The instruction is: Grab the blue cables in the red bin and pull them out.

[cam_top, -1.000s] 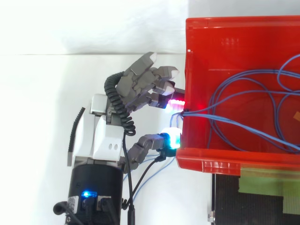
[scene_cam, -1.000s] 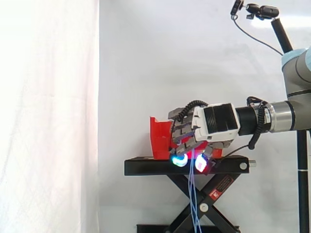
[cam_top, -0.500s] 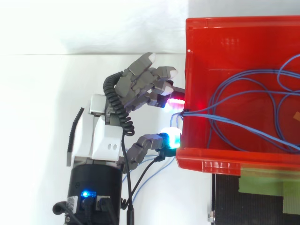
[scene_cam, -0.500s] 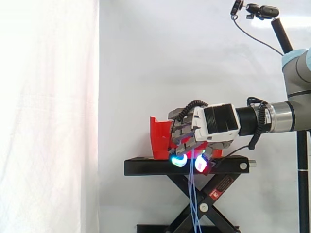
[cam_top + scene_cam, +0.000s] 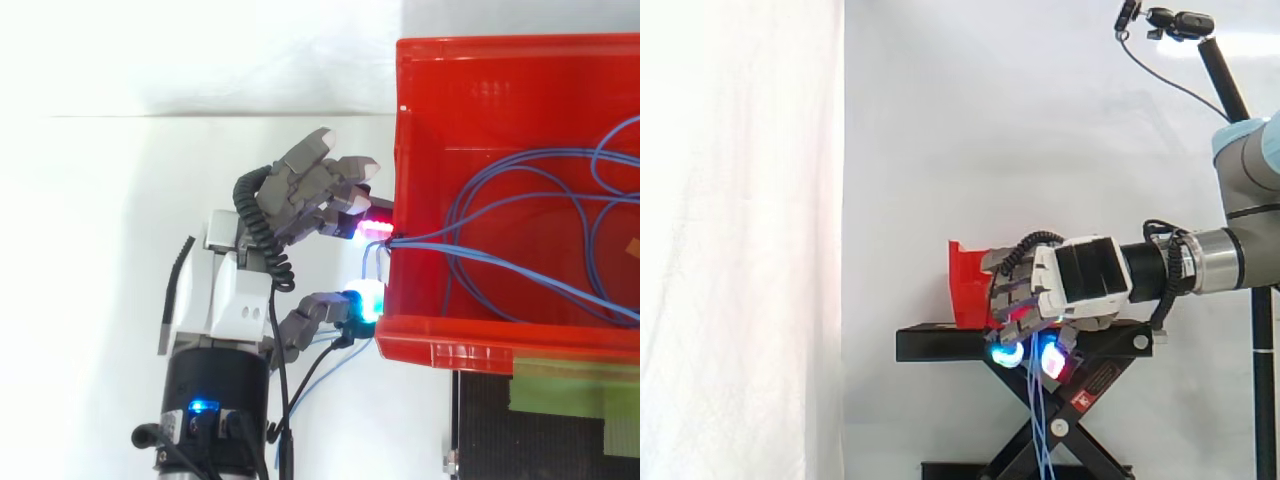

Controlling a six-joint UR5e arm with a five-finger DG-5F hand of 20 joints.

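Blue cables (image 5: 520,200): mostly coiled inside red bin (image 5: 480,70), strands crossing its wall pinched in curled hand (image 5: 305,190), now lower beside bin than before; pull started, little extracted.

Your hand (image 5: 285,205) has grey segmented fingers (image 5: 318,170) tipped with pads (image 5: 368,300) glowing red and cyan, a white wrist housing (image 5: 235,295), then a black flange (image 5: 215,385) and a silver-grey arm (image 5: 1240,255).

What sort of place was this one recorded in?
Probably a lab test rig: a red bin sits on a black scissor stand before a white curtain, with a camera on a pole above.
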